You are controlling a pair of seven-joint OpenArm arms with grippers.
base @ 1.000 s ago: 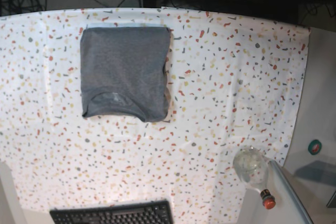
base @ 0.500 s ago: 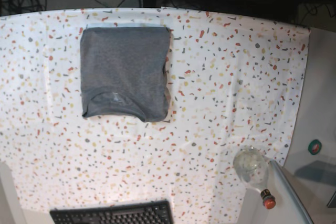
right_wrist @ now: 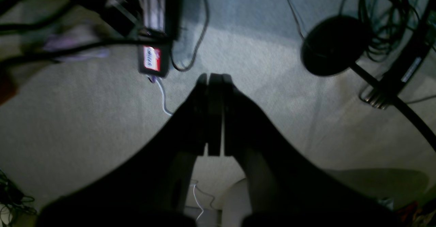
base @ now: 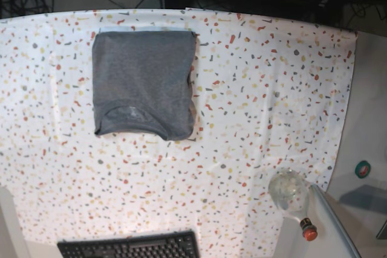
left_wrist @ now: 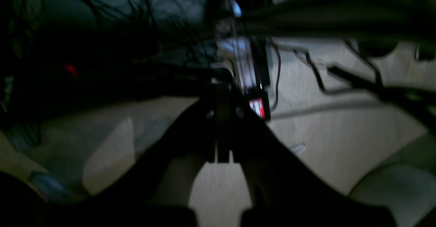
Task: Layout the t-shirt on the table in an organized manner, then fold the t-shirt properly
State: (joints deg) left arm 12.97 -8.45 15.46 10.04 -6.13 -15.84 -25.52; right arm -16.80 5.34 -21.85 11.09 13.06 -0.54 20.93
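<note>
In the left wrist view the left claw (left_wrist: 223,124) is clenched, its dark jaws pressed together with nothing between them. It points off the worktop at pale carpet (left_wrist: 340,141), with cables at twelve o'clock and a small black box with a red-and-white label (left_wrist: 258,107) just past the tips at one o'clock.

In the right wrist view the right claw (right_wrist: 214,114) is likewise clenched and empty. Below it lies the same kind of carpet, the labelled box (right_wrist: 152,59) at eleven o'clock and a round black base (right_wrist: 332,44) at two o'clock.

In the base view the grey t-shirt (base: 144,83) lies at ten o'clock on the speckled worktop (base: 272,89), folded into a neat, nearly square packet with the collar at its near edge. Neither arm reaches over the cloth. A black keyboard (base: 130,247) sits at six o'clock, and a clear bottle with an orange cap (base: 293,197) lies at five o'clock.

By my reading the laying-out and folding are both done; nothing appears left but parking the arms.
</note>
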